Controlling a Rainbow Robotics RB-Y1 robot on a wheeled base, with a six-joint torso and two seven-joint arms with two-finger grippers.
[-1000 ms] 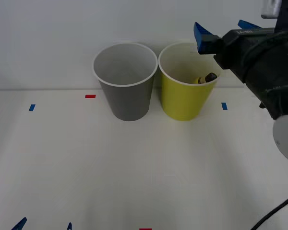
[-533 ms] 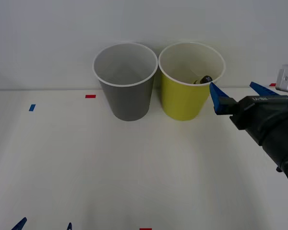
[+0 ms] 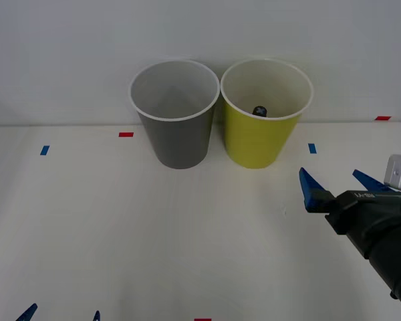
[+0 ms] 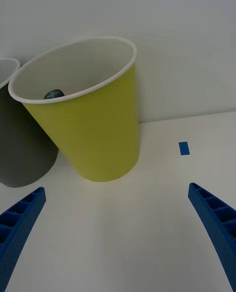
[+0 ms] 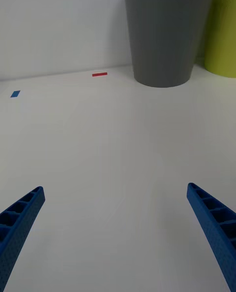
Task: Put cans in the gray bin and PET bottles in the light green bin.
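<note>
The gray bin (image 3: 175, 127) and the light green bin (image 3: 262, 127) stand side by side at the back of the white table. Inside the light green bin (image 4: 93, 124) only the PET bottle's black cap (image 3: 259, 110) shows above the near rim, and the right wrist view catches that cap (image 4: 52, 94) too. No can is in view. My right gripper (image 3: 339, 182) hovers open and empty over the table, in front of and to the right of the light green bin. My left gripper (image 3: 61, 313) stays open at the near left edge, facing the gray bin (image 5: 164, 31).
Small tape marks dot the table: blue ones (image 3: 44, 150) (image 3: 312, 148) and red ones (image 3: 125, 134) (image 3: 383, 118) (image 3: 202, 319). A pale wall rises right behind the bins. Open tabletop stretches in front of both bins.
My right gripper drew back from above the light green bin, down and toward me, staying open. The bottle sank deeper into that bin; now just its cap shows.
</note>
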